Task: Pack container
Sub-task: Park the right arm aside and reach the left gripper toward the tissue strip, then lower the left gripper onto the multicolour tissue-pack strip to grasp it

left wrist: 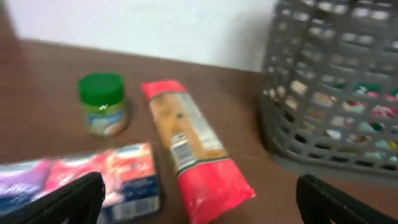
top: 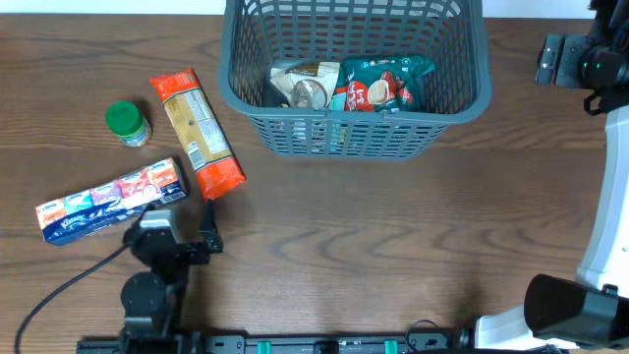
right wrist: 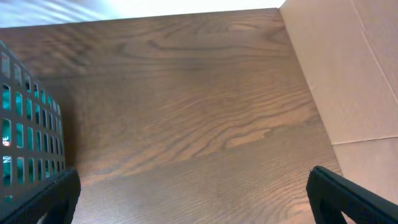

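Note:
The grey-blue slotted container stands at the back middle of the table. It holds a beige packet and a teal-and-red packet. Left of it lie a long orange-red pasta packet, a green-lidded jar and a tissue multipack. My left gripper is open and empty, just in front of the multipack and the pasta packet's near end. In the left wrist view its jaws frame the pasta packet, with the multipack, the jar and the container around it. My right gripper is open and empty to the right of the container.
In the right wrist view the open jaws hang over bare wood, with the container's wall at the left edge and a beige board at the right. A black cable runs along the table's front left.

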You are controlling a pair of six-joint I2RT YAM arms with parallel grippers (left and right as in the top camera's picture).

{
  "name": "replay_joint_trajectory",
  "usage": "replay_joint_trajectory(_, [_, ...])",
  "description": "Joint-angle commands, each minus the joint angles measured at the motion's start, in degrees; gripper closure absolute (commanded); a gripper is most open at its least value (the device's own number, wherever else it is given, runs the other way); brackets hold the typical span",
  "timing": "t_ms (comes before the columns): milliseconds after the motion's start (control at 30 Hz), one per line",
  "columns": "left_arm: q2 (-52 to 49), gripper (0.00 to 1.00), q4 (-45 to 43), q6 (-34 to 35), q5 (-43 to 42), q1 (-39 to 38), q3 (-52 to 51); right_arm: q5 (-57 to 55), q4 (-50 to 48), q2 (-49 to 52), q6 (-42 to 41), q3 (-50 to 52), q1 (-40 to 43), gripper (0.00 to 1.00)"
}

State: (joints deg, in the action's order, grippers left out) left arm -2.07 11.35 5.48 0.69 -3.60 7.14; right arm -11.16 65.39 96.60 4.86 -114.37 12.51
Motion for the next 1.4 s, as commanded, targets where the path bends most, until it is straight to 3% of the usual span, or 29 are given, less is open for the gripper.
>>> replay_joint_trajectory(0, [-4.4,0.01,5.3,3.0,8.3,-0.1,11.3,0.3,0.2,-0.5,0.5,-0.7,0.3,0.01])
replay_joint_trajectory(167, [-21.0,0.02,18.2,-4.9,10.4,-0.1,32.0,0.3,0.2,-0.5,0.5,-0.7,0.3,0.01])
replay_joint_trajectory(400, [-46.1,0.01,38.2,-5.8,11.8,-0.1,59.6,0.2,0.2,-0.5,0.5,-0.7,0.3,0.01])
replay_joint_trajectory(533, [-55.2,0.02,46.1,-5.9,9.9,-0.1,68.3,0.3,0.2,-0.5,0.5,-0.7,0.3,0.01])
replay_joint_trajectory(733, [-62.8,0.02,51.4,-9.4,9.9,0.0,69.2,0.2,0.2,-0.5,0.5,-0.7,0.3,0.01])
replay_joint_trajectory(967, [-68.9,0.01,54.1,-8.6,9.3,4.7,69.2,0.3,0.2,-0.5,0.5,-0.7,0.3,0.01])
replay_joint_trajectory(1133, [-71.4,0.01,55.6,-22.3,4.8,9.5,69.2,0.2,0.2,-0.5,0.5,-0.7,0.3,0.01])
replay_joint_trajectory(1367, [-71.7,0.02,56.1,-35.4,4.8,13.0,69.2,0.3,0.2,-0.5,0.5,-0.7,0.3,0.01])
